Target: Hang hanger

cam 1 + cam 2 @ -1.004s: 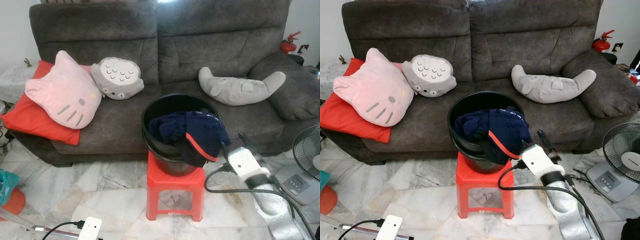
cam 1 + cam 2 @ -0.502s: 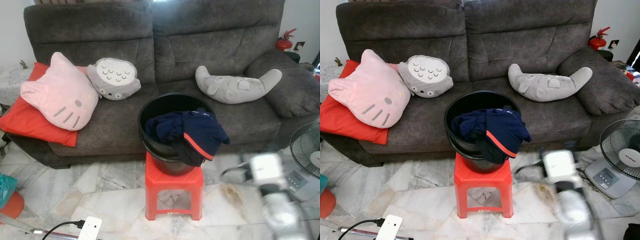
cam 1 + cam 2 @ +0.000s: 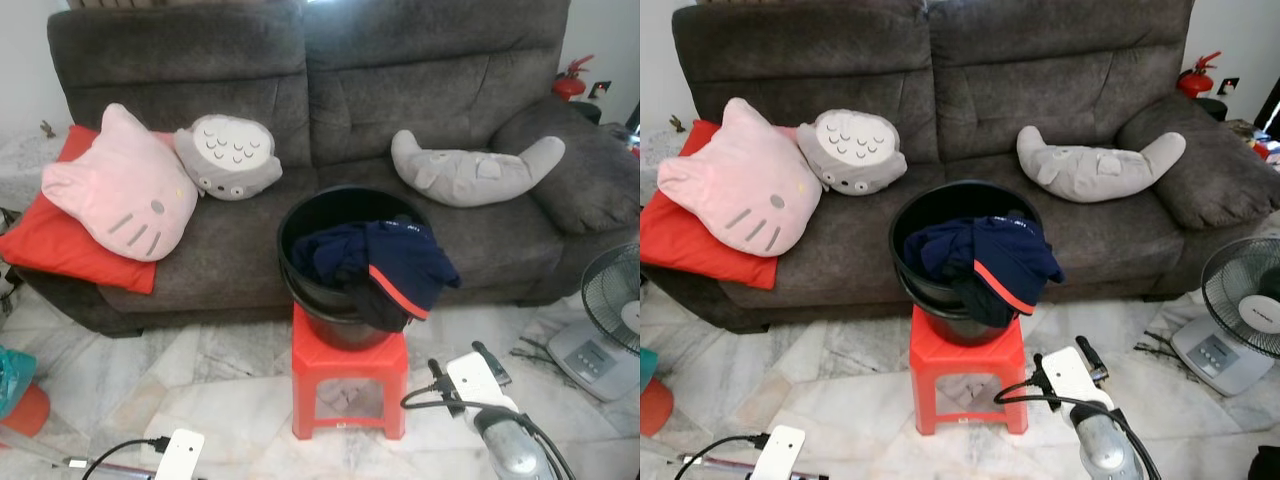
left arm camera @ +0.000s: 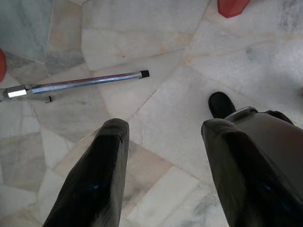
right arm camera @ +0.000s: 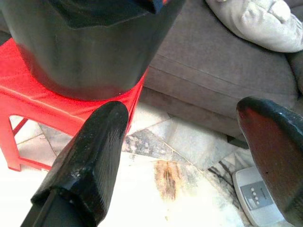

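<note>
Lighting: even, soft daylight; head views bright and sharp. Blown-out patch above the sofa back at the top edge. Soft shadow under the stool; bucket interior dark. Pale floor mildly glossy, no hard glare. Left wrist view: clear floor, near fingers soft. Right wrist view: close fingers blurred with sheen; background sharp.

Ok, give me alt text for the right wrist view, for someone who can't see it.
The right gripper, fingers apart and holding nothing, points at a black bucket on a red stool, with marble floor and a grey sofa beyond.
</note>
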`<state>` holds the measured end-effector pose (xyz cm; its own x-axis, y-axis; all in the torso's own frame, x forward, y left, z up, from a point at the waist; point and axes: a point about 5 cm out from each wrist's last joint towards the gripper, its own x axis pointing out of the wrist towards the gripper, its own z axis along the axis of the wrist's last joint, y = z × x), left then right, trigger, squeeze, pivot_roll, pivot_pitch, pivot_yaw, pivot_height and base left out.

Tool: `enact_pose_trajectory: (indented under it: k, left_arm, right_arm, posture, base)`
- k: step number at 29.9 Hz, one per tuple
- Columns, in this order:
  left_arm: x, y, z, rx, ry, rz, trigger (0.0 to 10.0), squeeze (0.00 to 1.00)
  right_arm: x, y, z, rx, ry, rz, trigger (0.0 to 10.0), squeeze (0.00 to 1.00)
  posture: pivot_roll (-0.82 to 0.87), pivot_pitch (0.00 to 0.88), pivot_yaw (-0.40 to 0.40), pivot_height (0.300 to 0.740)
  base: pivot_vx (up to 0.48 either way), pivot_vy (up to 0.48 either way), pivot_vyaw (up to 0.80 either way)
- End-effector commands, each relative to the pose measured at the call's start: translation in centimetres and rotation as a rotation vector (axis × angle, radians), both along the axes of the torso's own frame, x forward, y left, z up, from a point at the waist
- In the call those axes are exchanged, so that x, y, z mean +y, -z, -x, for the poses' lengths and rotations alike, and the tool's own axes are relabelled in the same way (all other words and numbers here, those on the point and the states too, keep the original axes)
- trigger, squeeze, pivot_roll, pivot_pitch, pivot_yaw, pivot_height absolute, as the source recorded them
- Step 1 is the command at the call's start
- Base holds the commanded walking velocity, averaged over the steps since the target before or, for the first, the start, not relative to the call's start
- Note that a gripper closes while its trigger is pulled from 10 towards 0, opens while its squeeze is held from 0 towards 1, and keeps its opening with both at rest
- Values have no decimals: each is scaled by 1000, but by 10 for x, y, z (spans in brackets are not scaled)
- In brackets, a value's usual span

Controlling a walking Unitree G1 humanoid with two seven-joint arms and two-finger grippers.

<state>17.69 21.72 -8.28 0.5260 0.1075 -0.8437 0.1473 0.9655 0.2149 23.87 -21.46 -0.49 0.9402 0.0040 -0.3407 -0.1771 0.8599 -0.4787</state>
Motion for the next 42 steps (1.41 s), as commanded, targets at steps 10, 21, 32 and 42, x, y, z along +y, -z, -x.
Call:
enact_pose_trajectory:
  k: [10, 21, 32, 42]
  left_arm:
    - [4, -1, 1, -7, 0, -25, 10000, 0]
    - [5, -1, 1, -8, 0, -28, 10000, 0]
    - [5, -1, 1, -9, 1, -30, 10000, 0]
    - [5, -1, 1, -11, 0, -32, 10000, 0]
  right_arm:
    - [-4, -18, -19, -201, 51, 100, 10000, 0]
    - [8, -6, -13, -150, 1, 39, 10000, 0]
    - [-4, -1, -15, -125, 281, -307, 10000, 0]
    - [3, 6, -12, -75, 225, -387, 10000, 0]
  posture:
    - [-185, 0, 77, 740]
    - [-191, 0, 81, 740]
    - [-186, 0, 81, 740]
    - [-184, 0, 82, 740]
  base:
    - [0, 0, 0]
    - [0, 0, 0]
    - [0, 0, 0]
    - [0, 0, 0]
